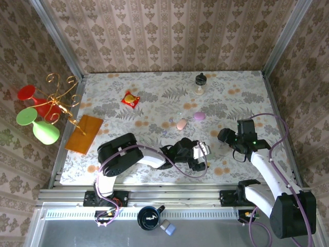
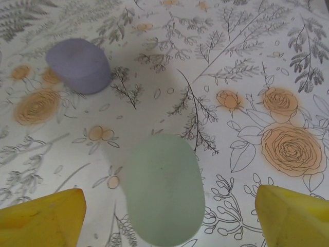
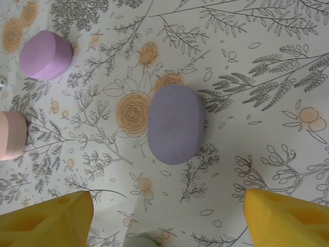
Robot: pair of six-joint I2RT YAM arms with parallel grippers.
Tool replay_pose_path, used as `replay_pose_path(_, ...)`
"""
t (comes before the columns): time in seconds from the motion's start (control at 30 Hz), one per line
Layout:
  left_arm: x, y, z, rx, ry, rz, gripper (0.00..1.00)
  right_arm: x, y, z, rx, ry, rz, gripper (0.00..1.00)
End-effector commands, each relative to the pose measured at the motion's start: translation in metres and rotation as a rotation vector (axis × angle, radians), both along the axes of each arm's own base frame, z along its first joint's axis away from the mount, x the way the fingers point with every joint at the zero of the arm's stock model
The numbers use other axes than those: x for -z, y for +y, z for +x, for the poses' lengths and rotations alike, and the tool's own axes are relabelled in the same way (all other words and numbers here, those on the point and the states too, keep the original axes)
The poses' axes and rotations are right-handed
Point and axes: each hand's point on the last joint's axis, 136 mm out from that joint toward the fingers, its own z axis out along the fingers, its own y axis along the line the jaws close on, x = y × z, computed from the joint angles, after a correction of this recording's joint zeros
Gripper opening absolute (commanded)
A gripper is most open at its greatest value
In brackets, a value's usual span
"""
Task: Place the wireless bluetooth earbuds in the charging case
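Note:
A pale green pebble-shaped charging case lies closed on the flowered cloth. My left gripper is open, and its yellow fingers stand clear of the case on both sides. A lilac case lies closed just ahead of my open right gripper, which has nothing between its fingers. The same lilac case is at the upper left of the left wrist view. In the top view both grippers, left and right, hover close together at the front centre. The earbuds are too small to make out.
A pink case and a mauve case lie further back. A red snack packet, a small bottle and an orange board are also on the table. A gold stand with coloured goblets stands on the orange board.

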Motion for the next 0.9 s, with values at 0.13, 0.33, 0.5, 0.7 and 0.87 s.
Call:
replay_pose_path(0.13, 0.017, -0.010, 0.004, -0.005, -0.001, 0.019, 0.72, -0.005, 0.003, 0.002, -0.027, -0.034, 0.020, 0.78)
replay_pose_path(0.33, 0.018, -0.015, 0.002, 0.016, 0.014, -0.002, 0.54, -0.004, 0.002, 0.003, -0.025, -0.032, 0.021, 0.78)
replay_pose_path(0.5, 0.015, -0.014, 0.005, 0.022, 0.029, -0.023, 0.39, -0.002, 0.002, 0.003, -0.024, -0.028, 0.033, 0.78)
replay_pose_path(0.7, -0.007, -0.003, 0.010, 0.033, 0.029, -0.083, 0.34, -0.014, 0.017, 0.008, -0.085, -0.086, 0.107, 0.77)
replay_pose_path(0.87, -0.040, 0.020, 0.015, 0.038, -0.034, -0.127, 0.34, -0.040, 0.051, 0.013, -0.224, -0.189, 0.272, 0.77)
